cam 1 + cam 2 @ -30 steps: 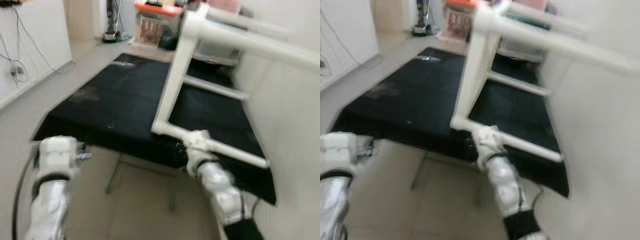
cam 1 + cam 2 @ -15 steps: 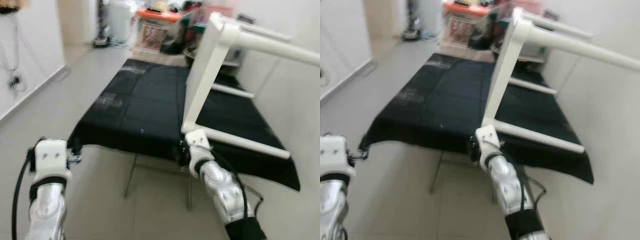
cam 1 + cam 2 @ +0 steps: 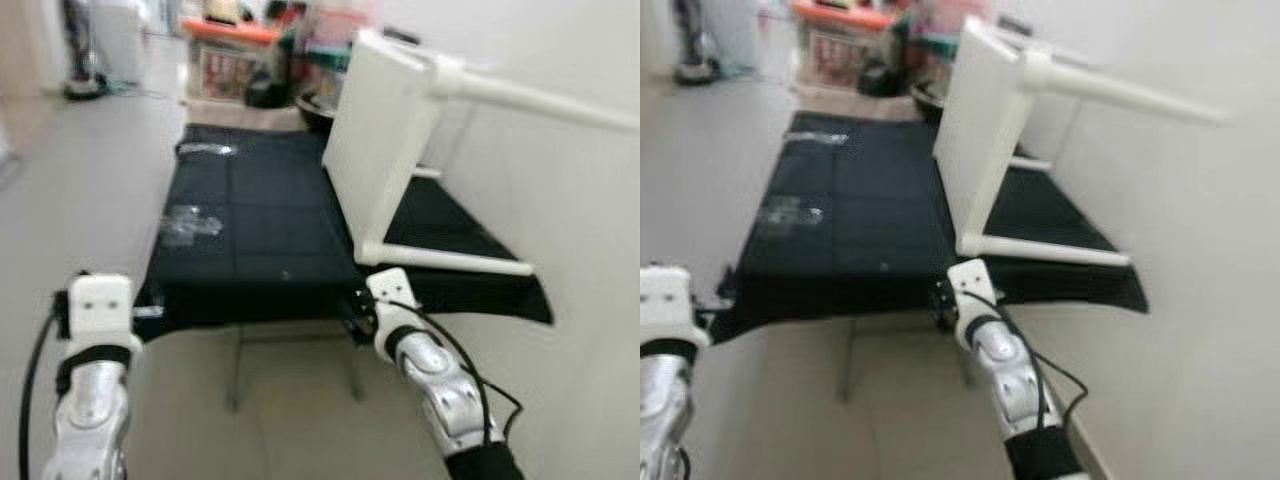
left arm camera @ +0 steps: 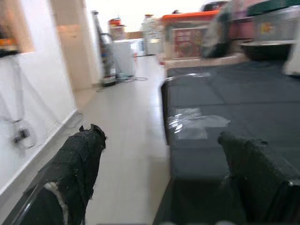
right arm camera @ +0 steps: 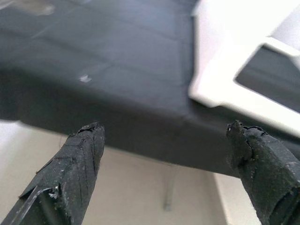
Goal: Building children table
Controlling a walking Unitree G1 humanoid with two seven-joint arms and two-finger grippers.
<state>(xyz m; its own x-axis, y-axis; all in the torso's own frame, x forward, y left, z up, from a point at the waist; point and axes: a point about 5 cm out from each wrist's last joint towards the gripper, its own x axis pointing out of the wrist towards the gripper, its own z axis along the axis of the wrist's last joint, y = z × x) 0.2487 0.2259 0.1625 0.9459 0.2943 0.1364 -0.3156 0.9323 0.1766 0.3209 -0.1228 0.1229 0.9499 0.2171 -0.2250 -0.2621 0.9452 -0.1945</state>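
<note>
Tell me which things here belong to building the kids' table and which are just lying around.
For the job:
white children's table, tipped on its side on the black-covered work table
right gripper, open, near the white table's corner
left gripper, open

Lying about:
clear plastic wrap on the black cover
orange-lidded storage bins at the back

No readable text, labels or numbers anywhere.
</note>
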